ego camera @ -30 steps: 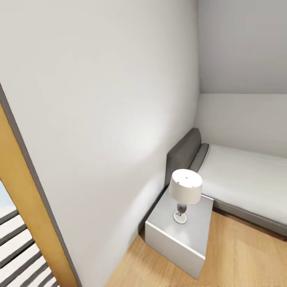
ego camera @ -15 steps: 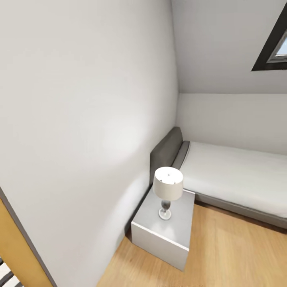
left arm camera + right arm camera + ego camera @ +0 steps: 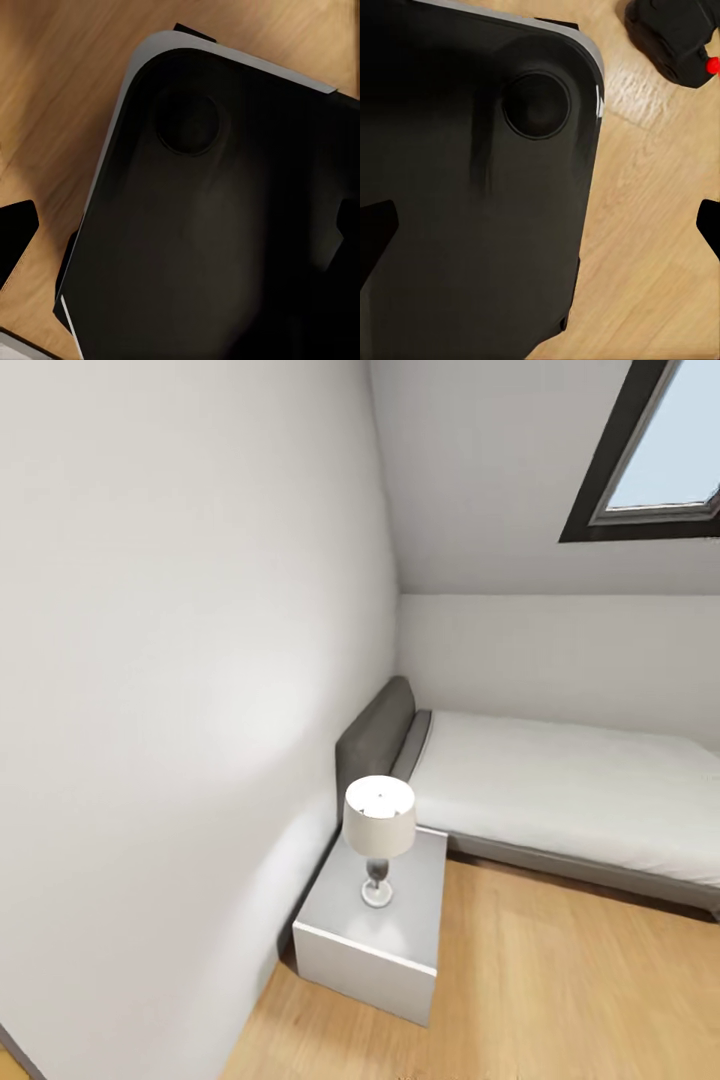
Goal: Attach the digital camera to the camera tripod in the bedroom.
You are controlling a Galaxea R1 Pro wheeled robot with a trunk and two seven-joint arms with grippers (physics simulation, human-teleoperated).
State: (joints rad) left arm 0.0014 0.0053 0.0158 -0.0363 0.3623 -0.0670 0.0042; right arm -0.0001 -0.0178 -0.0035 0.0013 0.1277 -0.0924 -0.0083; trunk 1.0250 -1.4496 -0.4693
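I log arms parked over robot base (image 3: pixel 472 195); digital camera (image 3: pixel 675 37) on floor; both grippers' spread: cannot tell.

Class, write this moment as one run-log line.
phase: in transit | head view: lamp on nightstand beside bed | right wrist view: digital camera on floor | tripod: unseen

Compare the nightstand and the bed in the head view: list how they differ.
The nightstand is a small boxy block in glossy light grey; the bed is long and low, with a white mattress on a darker grey frame.
The nightstand carries a white-shaded lamp on its top; the bed's top lies bare.
The bed has a raised grey headboard; the nightstand has flat faces only.
Both stand on the wood floor against the same white wall.
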